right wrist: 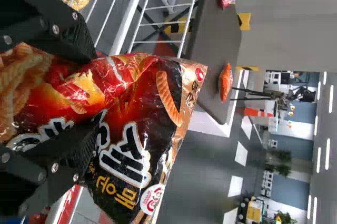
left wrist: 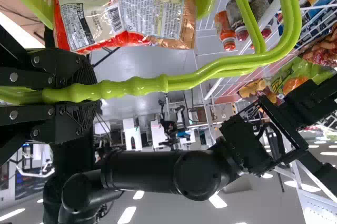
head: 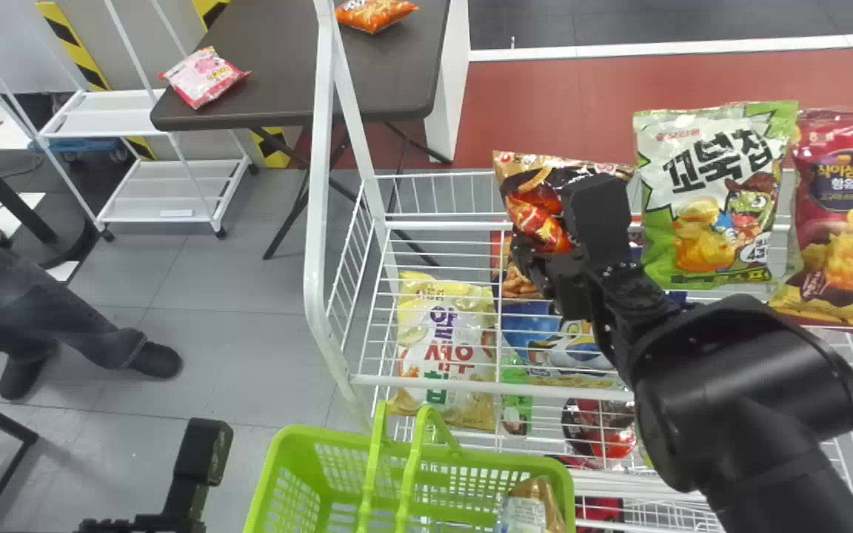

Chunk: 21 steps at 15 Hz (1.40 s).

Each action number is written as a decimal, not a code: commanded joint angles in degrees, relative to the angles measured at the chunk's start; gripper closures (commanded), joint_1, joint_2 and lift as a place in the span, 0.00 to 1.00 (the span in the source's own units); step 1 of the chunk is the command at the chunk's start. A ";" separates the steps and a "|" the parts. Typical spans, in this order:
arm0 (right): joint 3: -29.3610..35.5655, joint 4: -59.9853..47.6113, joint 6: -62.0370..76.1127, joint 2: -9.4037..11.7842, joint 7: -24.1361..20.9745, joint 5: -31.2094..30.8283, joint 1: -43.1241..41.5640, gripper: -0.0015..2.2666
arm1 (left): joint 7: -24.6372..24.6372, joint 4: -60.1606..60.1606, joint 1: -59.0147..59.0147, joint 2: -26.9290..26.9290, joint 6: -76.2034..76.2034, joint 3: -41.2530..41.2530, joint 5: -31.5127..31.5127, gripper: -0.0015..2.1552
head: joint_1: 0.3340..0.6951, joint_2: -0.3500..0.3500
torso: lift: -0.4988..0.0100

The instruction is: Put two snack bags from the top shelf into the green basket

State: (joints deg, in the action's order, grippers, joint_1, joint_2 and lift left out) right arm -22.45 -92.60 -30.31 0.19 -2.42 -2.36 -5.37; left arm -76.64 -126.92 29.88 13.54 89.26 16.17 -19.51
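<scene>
My right gripper [head: 558, 235] is shut on a black and orange snack bag [head: 534, 207], held above the wire shelf's left part. In the right wrist view the gripper [right wrist: 97, 91] pinches the crumpled middle of that bag [right wrist: 139, 129]. The green basket [head: 289, 474] is in front of the rack, at the bottom of the head view, with a brown and silver snack bag [head: 530, 507] inside at its right end. Black parts of my left arm [head: 201, 455] are left of it. In the left wrist view my left gripper [left wrist: 95, 93] is shut on the green handles [left wrist: 205, 76].
Green [head: 715, 192] and dark red [head: 848, 215] snack bags stand on the top shelf, right of the right gripper. Lower down lies a yellow bag [head: 445, 348] behind white wires. The rack's white post [head: 315, 222] rises on its left. Behind is a dark table [head: 278, 74].
</scene>
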 commanded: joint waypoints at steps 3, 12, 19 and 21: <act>0.74 -7.77 2.75 0.95 0.05 -1.33 5.10 0.99 | 0.00 0.18 0.00 0.00 0.77 0.00 0.08 1.00 | 1.00 0.74 | 0.98; 3.29 -34.31 -16.58 5.52 2.86 -2.30 18.64 0.99 | 0.18 0.71 0.00 0.00 0.77 0.00 0.08 1.00 | 1.00 0.68 | 0.98; 2.32 -54.53 -45.59 8.77 4.44 -0.19 23.83 0.99 | 0.44 0.88 -0.17 -0.09 0.77 -0.08 0.08 1.00 | 1.00 0.63 | 0.98; 1.88 -58.92 -52.97 9.04 5.58 0.69 23.91 0.99 | 0.44 0.97 -0.17 -0.09 0.77 -0.08 0.08 1.00 | 1.00 0.63 | 0.98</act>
State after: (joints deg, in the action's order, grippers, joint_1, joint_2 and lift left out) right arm -20.24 -148.47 -78.24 8.96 2.87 -2.38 18.43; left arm -76.20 -125.98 29.71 13.45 89.26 16.10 -19.42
